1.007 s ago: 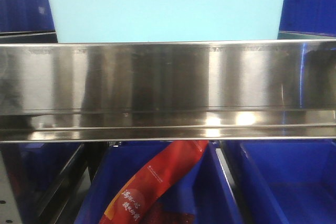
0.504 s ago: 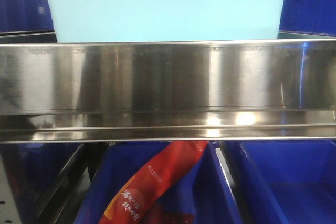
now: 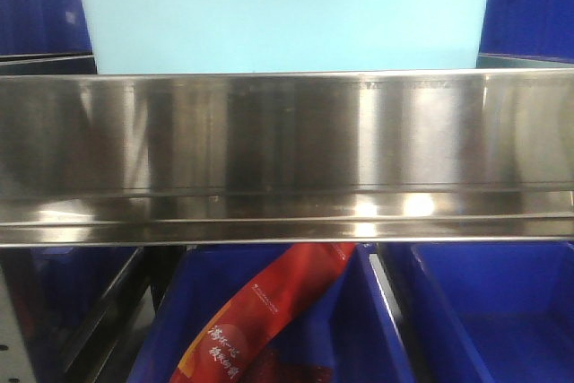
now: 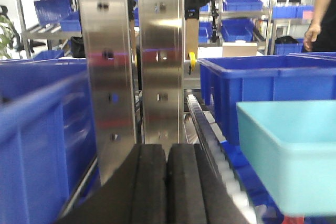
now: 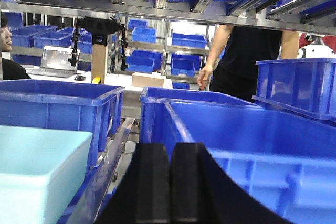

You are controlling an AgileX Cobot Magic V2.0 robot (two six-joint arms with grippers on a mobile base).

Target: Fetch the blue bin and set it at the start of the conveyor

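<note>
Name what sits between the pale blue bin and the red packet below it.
In the front view, a wide steel rail runs across the frame between the blue bin above and the red packet below, hiding the bin's base.

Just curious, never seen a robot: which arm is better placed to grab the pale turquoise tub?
Neither clearly: the blue bin sits right of the left gripper and left of the right gripper; both are shut.

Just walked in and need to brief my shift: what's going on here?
A two-armed robot is at a rack to fetch the pale blue bin, which sits behind a steel shelf rail. The left gripper and right gripper are beside it, one on each side, both shut and holding nothing. The bin is not yet lifted.
</note>
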